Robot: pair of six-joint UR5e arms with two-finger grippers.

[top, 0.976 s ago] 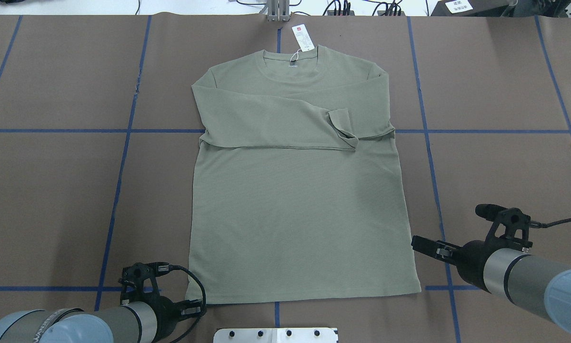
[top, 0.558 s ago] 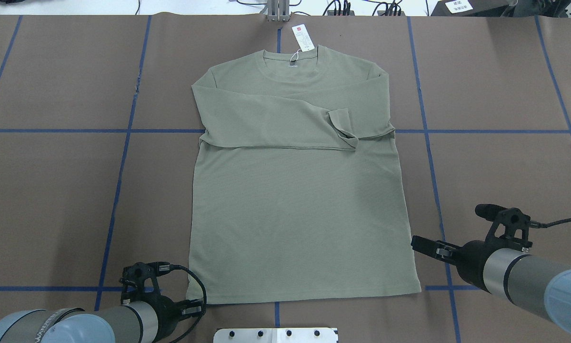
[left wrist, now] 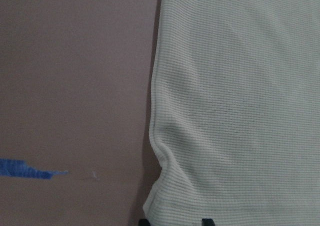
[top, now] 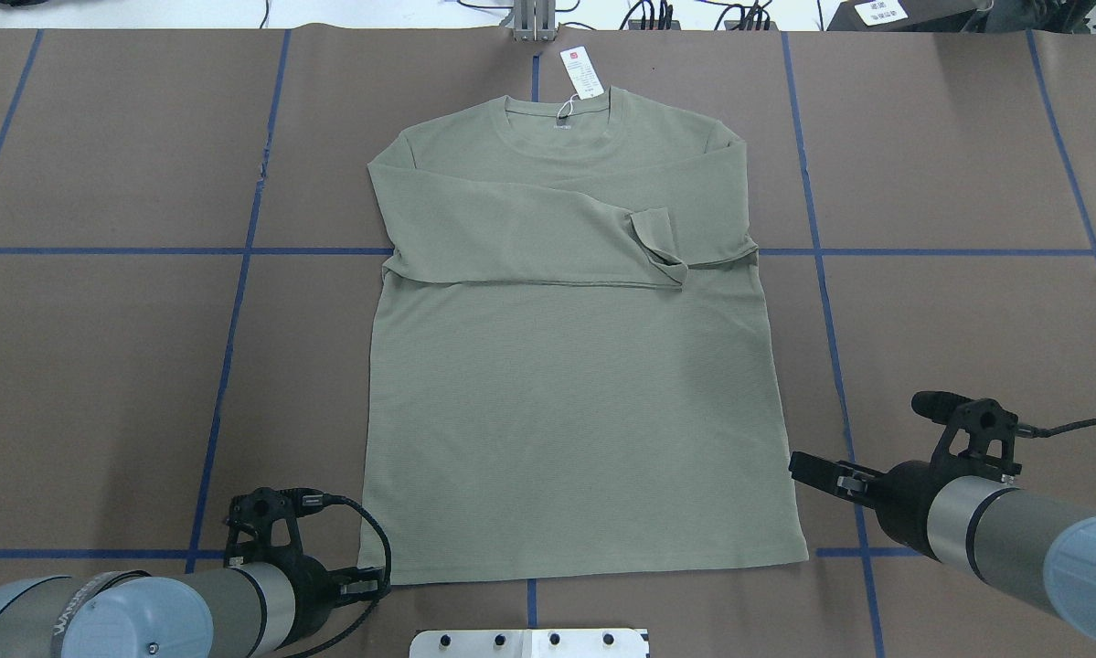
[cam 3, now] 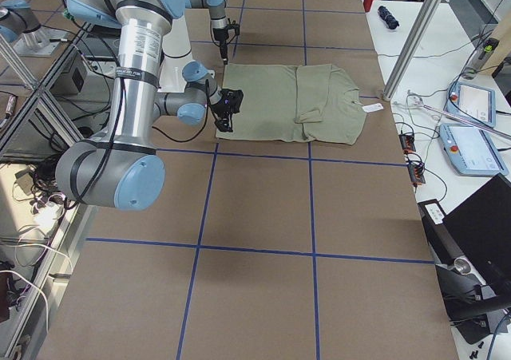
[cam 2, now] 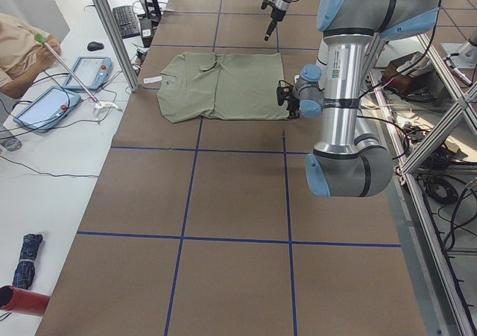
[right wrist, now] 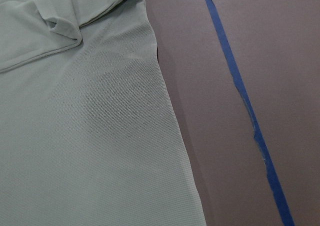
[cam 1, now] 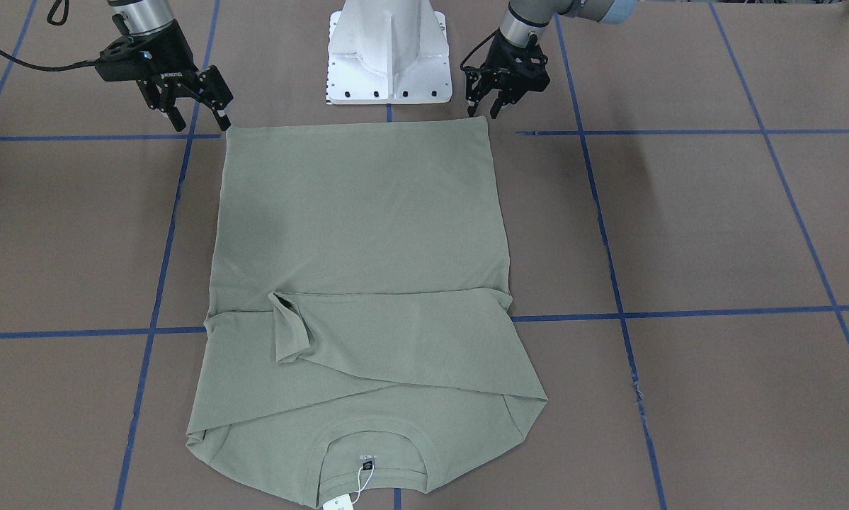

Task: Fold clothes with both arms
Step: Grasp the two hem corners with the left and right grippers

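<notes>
The shirt [top: 566, 384] lies flat on the surface [top: 100, 366], sleeves folded across. The left tool [cam 1: 484, 110] and right tool [cam 1: 202, 122] are open near its hem corners.

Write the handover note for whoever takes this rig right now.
Grippers: the left gripper is open, low at the hem corner on its side; its wrist view shows that corner puckered. The right gripper is open beside the other hem corner, holding nothing.
Things: the shirt lies flat on the table, collar away from the robot, hang tag past the collar.
Done: sleeves folded across the chest.
Left: grip both hem corners, probably fold the hem up toward the collar.
</notes>
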